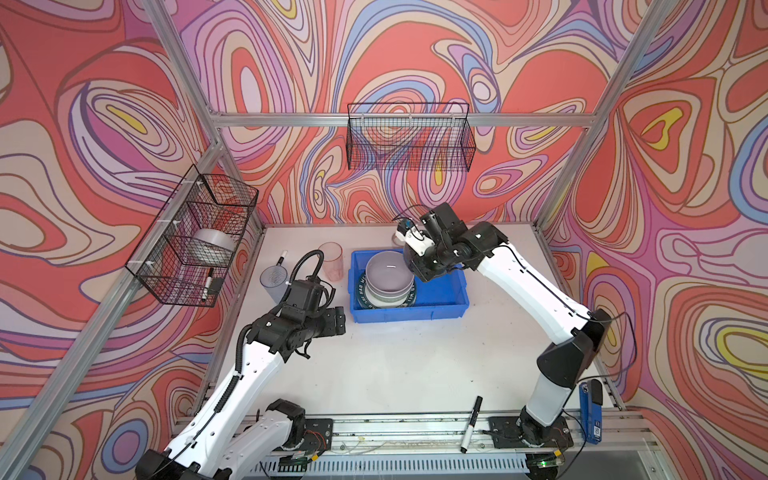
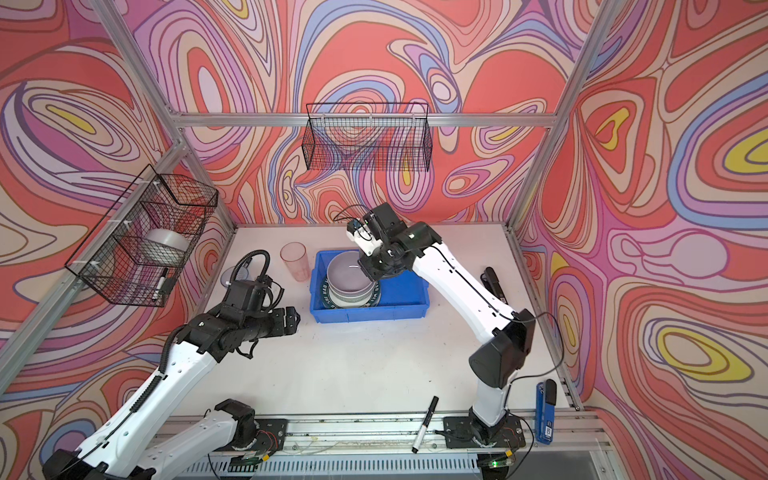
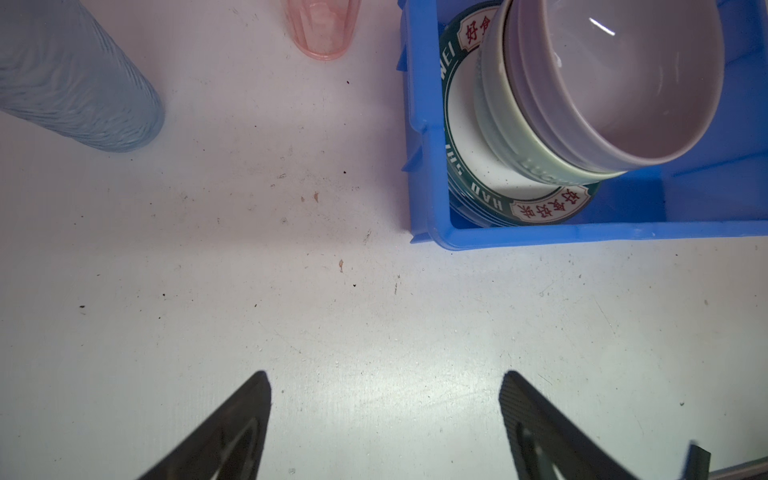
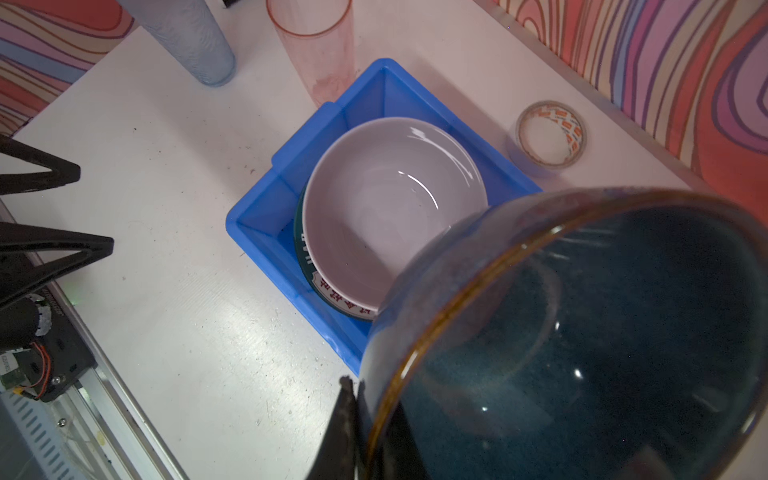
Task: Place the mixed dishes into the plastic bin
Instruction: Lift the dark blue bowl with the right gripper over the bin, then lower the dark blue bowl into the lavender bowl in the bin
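Observation:
The plastic bin (image 1: 415,313) sits mid-table in both top views. Inside it a white plate with a dark lettered rim (image 3: 469,174) carries a pale green bowl (image 3: 519,153) with a lavender bowl (image 1: 388,272) nested in it. My right gripper (image 4: 365,399) is shut on the rim of a dark blue bowl (image 4: 602,353), held tilted above the bin's right part, beside the stack. A pink tumbler (image 1: 331,262) and a bluish tumbler (image 1: 272,282) stand left of the bin. My left gripper (image 3: 384,376) hovers open and empty over the bare table near the bin's front left corner.
A tape roll (image 4: 550,135) lies behind the bin near the back wall. A marker (image 1: 471,424) lies at the front edge, with a blue tool (image 1: 590,409) at the front right. Black wire baskets hang on the back wall (image 1: 409,137) and the left wall (image 1: 195,237).

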Motion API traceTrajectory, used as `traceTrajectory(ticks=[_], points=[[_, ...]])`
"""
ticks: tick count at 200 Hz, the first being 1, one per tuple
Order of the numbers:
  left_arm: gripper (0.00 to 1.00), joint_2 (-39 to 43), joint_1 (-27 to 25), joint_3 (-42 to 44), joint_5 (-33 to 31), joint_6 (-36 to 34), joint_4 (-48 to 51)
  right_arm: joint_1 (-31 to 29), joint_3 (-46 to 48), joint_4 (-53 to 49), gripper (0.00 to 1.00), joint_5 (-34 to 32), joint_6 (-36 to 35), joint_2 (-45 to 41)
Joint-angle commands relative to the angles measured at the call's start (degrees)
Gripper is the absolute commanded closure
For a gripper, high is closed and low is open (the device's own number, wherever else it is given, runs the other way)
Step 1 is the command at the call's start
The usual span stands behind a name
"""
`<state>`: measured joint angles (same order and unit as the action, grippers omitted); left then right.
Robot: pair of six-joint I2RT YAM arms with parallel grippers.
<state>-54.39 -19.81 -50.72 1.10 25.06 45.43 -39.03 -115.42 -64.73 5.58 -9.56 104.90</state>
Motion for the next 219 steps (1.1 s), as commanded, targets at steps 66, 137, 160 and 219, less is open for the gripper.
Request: traceTrajectory(ticks=[66,137,160,219], points=[[0.11,0.7,0.8,-0.3,0.8,-0.3,0.0,-6.5,-13.0,-1.1,1.0,-6.5,-19.3,11.8],[0.11,1.7,1.1,0.1,1.0,-0.2,0.0,-6.6,-13.1,0.3,1.0,-5.7,-22.4,15.9],[0.11,2.0,1.2,0.1,0.9,-0.2,0.1,-6.6,-12.9,0.6,1.0,-5.3,-22.6,16.8],[0.11,2.2,1.2,0.2,1.3,0.0,0.1,-6.5,-12.3,2.4,1.0,-4.2,-22.7,18.4]])
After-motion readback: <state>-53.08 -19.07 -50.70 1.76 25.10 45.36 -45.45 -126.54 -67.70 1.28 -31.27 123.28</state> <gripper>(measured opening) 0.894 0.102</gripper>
